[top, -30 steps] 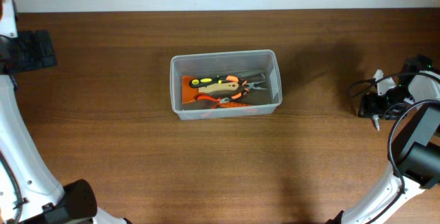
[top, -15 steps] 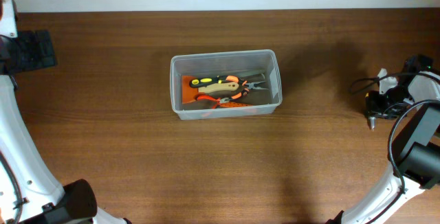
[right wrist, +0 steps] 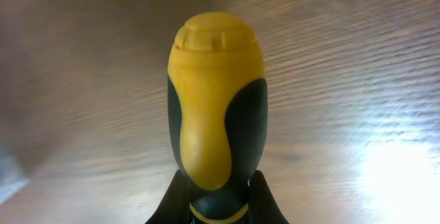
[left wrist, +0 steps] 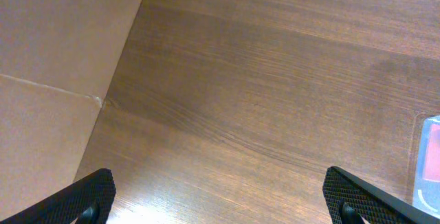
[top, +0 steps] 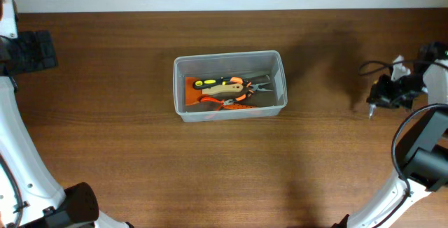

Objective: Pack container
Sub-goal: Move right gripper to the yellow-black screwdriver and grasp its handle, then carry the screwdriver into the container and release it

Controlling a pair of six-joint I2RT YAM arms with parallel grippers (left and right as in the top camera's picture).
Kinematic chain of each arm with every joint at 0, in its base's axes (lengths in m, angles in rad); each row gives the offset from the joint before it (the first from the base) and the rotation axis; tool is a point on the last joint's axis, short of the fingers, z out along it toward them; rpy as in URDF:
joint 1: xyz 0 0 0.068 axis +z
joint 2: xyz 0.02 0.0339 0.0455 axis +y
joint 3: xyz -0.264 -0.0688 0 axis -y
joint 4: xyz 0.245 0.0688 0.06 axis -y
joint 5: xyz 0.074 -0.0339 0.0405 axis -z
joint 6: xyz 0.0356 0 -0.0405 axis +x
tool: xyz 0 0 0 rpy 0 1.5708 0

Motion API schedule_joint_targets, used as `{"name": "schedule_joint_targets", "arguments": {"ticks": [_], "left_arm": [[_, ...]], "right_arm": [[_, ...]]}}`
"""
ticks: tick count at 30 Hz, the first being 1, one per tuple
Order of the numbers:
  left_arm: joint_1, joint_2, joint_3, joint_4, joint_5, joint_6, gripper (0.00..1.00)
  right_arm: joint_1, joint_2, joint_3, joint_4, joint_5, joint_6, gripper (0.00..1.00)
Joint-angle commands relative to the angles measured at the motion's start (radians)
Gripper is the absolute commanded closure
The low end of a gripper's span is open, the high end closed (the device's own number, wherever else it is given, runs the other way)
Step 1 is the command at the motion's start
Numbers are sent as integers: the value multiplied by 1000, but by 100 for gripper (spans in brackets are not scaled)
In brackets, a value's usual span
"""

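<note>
The container [top: 178,88], a clear rectangular bin, stands mid-table with pliers and other orange, yellow and black hand tools [top: 225,88] inside. Far to its right, my right gripper [top: 389,94] is shut on a screwdriver; its thin metal tip [top: 370,111] pokes out down-left. In the right wrist view the yellow and black screwdriver handle [right wrist: 216,100] fills the frame, clamped between my black fingers [right wrist: 172,200]. My left gripper [left wrist: 220,203] stands wide open over bare wood at the far left, with the container's corner [left wrist: 429,161] at that view's right edge.
The brown wooden table [top: 126,158] ends at a pale wall along the back. A tan floor or surface [left wrist: 48,59] lies beyond the table's left edge. A black cable [top: 371,66] loops beside the right arm.
My right gripper has shut on the screwdriver handle and shifted slightly toward the back of the table with it. The left arm and the container have not moved.
</note>
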Motion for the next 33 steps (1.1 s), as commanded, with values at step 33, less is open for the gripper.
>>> {"name": "schedule_joint_targets", "arguments": {"ticks": [33], "left_arm": [[6,-28,3,-2,11,-13,1]], "right_arm": [[1026,-22,216,98,43,-705,96]]}}
